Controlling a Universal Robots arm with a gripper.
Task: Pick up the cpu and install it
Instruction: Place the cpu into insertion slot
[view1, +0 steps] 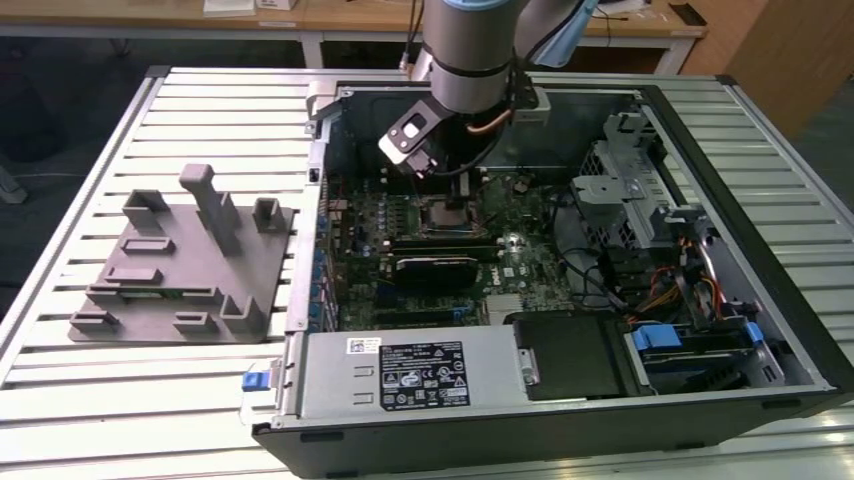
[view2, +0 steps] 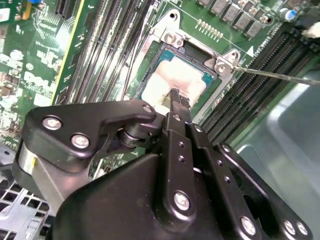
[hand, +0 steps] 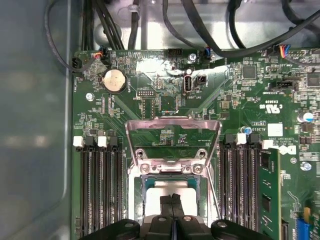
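Ribbed metal table (view1: 160, 100) carries the whole setup, w/ wooden desks behind it. On the exterior view's left I see a grey fixture plate (view1: 174, 270) w/ upright posts, lying well apart from the work. Beside it sits an open computer case (view1: 747, 130). Its power supply (view1: 400, 375) is at the near edge and its drive bays are on the exterior view's right.

My arm (view1: 467, 50) reaches down into the case over the motherboard (hand: 240, 100), approx. above the middle of the board.

Both wrist views show the cpu (hand: 152, 200) (view2: 175, 75) lying flat inside the socket (hand: 140, 167), silver top facing up. The hinged load plate (hand: 172, 123) is flipped up and open, so the chip is uncovered. A thin metal lever (view2: 280, 75) sticks out to one side of the socket. RAM slots (hand: 100, 190) flank the socket on both sides, and a coin cell (hand: 114, 80) sits further up the board.

The gripper (hand: 172, 205) (view2: 177, 97) hangs directly over the cpu w/ its black fingertips (hand: 166, 202) pressed together, only a thin seam between them. It's clenched on nothing; the chip isn't between the fingers. I can't tell whether the tips touch the chip's top or hover just above it.
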